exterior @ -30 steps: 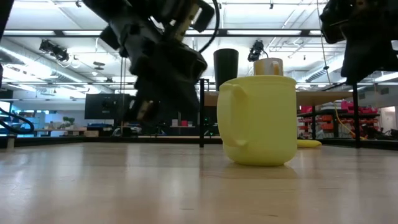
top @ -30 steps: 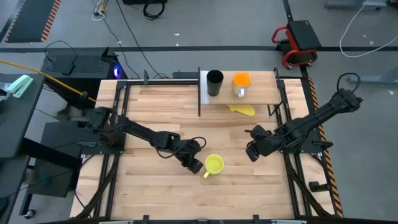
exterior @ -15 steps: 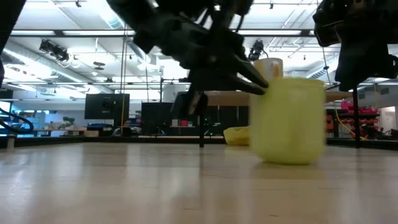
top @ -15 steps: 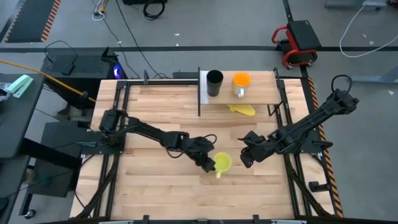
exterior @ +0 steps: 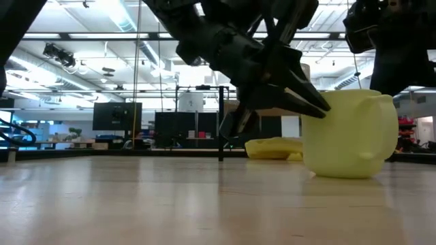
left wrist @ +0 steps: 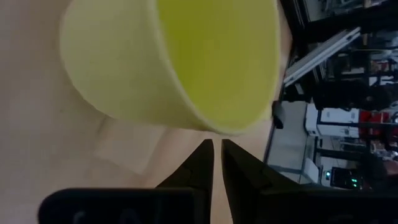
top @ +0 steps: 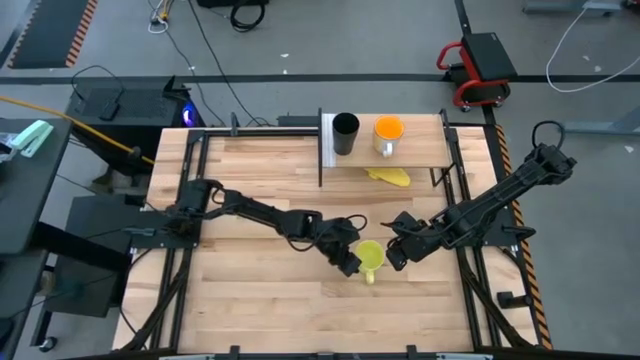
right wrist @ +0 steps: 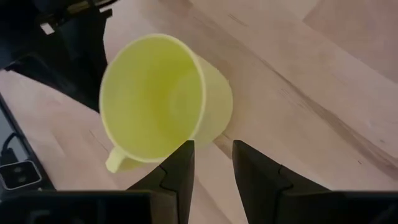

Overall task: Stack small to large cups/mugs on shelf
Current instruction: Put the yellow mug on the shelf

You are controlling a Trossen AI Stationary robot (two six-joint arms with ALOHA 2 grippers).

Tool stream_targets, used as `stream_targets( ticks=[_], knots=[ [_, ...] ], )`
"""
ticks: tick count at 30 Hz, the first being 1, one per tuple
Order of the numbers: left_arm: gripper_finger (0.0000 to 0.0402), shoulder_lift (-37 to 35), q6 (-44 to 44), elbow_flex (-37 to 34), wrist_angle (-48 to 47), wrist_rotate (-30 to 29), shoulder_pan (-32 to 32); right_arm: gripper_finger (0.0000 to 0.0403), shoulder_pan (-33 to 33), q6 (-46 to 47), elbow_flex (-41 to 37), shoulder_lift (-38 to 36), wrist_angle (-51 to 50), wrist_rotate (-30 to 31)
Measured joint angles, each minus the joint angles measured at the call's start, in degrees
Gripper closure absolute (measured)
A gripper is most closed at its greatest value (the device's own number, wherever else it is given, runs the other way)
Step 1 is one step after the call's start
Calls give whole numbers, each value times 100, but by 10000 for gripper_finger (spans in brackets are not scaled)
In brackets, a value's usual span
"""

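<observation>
Left gripper (top: 352, 262): fingers nearly together, a thin slit between the tips, nothing held; tips pressed against the rim side of the yellow mug (top: 371, 258) near the middle of the table (top: 240, 300).

Yellow mug: upright on the table between the two grippers, handle pointing toward the near edge, base possibly lifting on one side in the low view. Risk: a push this high on the wall may tip it over or send it skidding into the other arm.

Right gripper (top: 396, 256): fingers spread, empty, just beside the mug on its far side from the left gripper. Risk: if it closes while the mug is being shoved, a finger may catch the rim and knock it down.

Black cup (top: 345, 133) and orange mug (top: 388, 133): side by side on the shelf (top: 425, 150), well apart from the action.

Yellow floppy object (top: 389, 176): on the table under the shelf's front edge, in the likely carrying path.
</observation>
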Motion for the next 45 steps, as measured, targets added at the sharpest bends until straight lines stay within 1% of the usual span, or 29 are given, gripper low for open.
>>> stream_targets(
  ticks=[7,11,14,16,18,21,23,28,33,37,45],
  knots=[
    [366,-5,68,2,-48,-3,13,287,-12,-100,32,-7,0,-60],
    [373,-148,138,0,-225,74,10,287,-131,-442,409,-13,-46,-268],
    [374,-244,231,3,-439,86,32,287,-273,-771,890,2,-532,-279],
    [372,-278,308,-1,-593,68,61,287,-393,-966,1162,35,-1118,-275],
    [370,-278,322,0,-709,25,93,287,-519,-1222,1272,57,-1413,-289],
    [371,-278,346,-4,-770,1,114,286,-741,-1528,1279,128,-1273,-496],
    [373,-278,407,-2,-779,-12,135,285,-857,-1723,1281,303,-1213,-685],
    [371,-278,470,-2,-811,-20,133,283,-986,-2088,1279,825,-1211,-794],
    [366,-278,599,-2,-1229,-21,144,283,-1002,-2172,1279,1122,-942,-812],
    [368,-278,631,-2,-1481,-22,161,285,-1001,-2234,1279,1328,-711,-901],
    [367,-278,684,-2,-1553,-9,163,289,-1024,-2096,1279,1539,-685,-899]
  ],
)
